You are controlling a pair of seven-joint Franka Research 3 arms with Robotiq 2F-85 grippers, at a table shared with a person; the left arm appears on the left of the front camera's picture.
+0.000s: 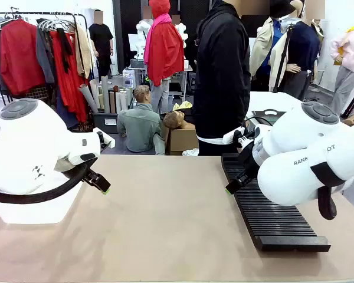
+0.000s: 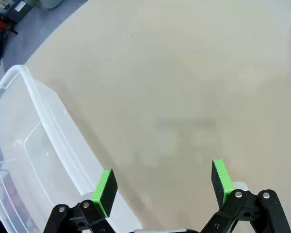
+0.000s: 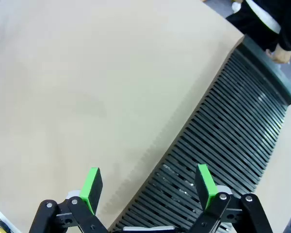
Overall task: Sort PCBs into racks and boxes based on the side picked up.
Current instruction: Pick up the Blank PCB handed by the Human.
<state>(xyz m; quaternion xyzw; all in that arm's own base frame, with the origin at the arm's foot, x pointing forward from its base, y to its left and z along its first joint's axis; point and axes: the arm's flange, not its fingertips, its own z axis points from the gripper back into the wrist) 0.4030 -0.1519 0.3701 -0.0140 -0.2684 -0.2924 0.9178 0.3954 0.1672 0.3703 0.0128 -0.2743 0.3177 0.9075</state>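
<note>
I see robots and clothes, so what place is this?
Probably a robot test lab: the white left arm and right arm stand at a table with a slotted black rack, clothes rail behind.

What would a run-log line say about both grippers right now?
left gripper: open, above table beside clear tub | right gripper: open, above edge of black rack | person: at far side

Long black slotted rack [image 1: 277,218] lies flat at right, clear tub [image 2: 29,145] left.
</note>
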